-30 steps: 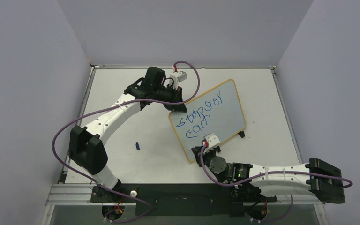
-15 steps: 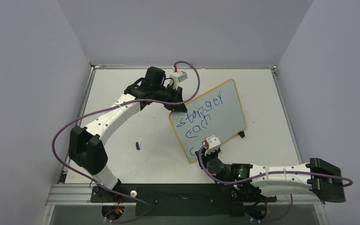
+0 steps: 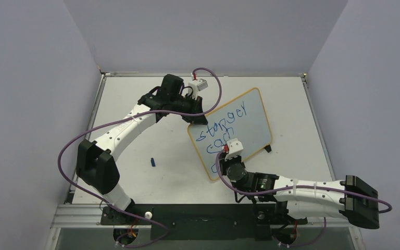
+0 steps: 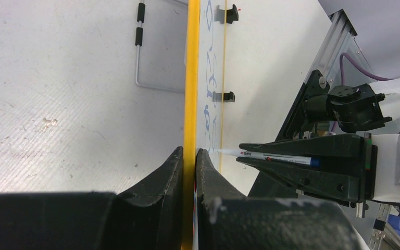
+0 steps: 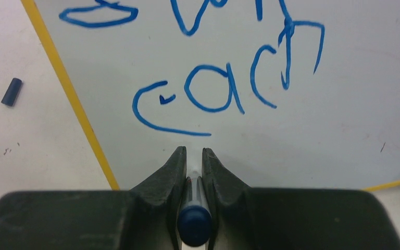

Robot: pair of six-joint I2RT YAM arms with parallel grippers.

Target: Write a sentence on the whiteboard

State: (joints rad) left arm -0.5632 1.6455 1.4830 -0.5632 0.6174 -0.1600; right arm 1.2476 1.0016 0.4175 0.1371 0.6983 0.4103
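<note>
1. The whiteboard (image 3: 255, 125) stands leaning back on the table (image 3: 291, 104), its face toward the arms' bases. Its blue sentence (image 3: 221, 130) reads roughly "stanger" above "can".
2. At the board's upper-left edge, the left gripper (image 4: 190, 153) is pinched tight on the yellow frame (image 4: 190, 78), one finger on each side. This is probably to steady the light board against the push of writing.
3. Near the board's lower-left corner, the right gripper (image 5: 193, 152) is clamped on a blue marker (image 5: 194, 224). The marker lies along the slot between the fingers, tip forward at the white surface just under "can".
4. A short blue stroke shows below "can" by that corner, so a third line appears barely begun and the sentence unfinished.
5. A small blue cap (image 3: 153, 162) lies on the table well left of the board, clear of both arms.
6. The next strokes likely call for light pressure. A hard push could skid the board on its black feet (image 3: 269, 150) or twist it in the left grip.
</note>
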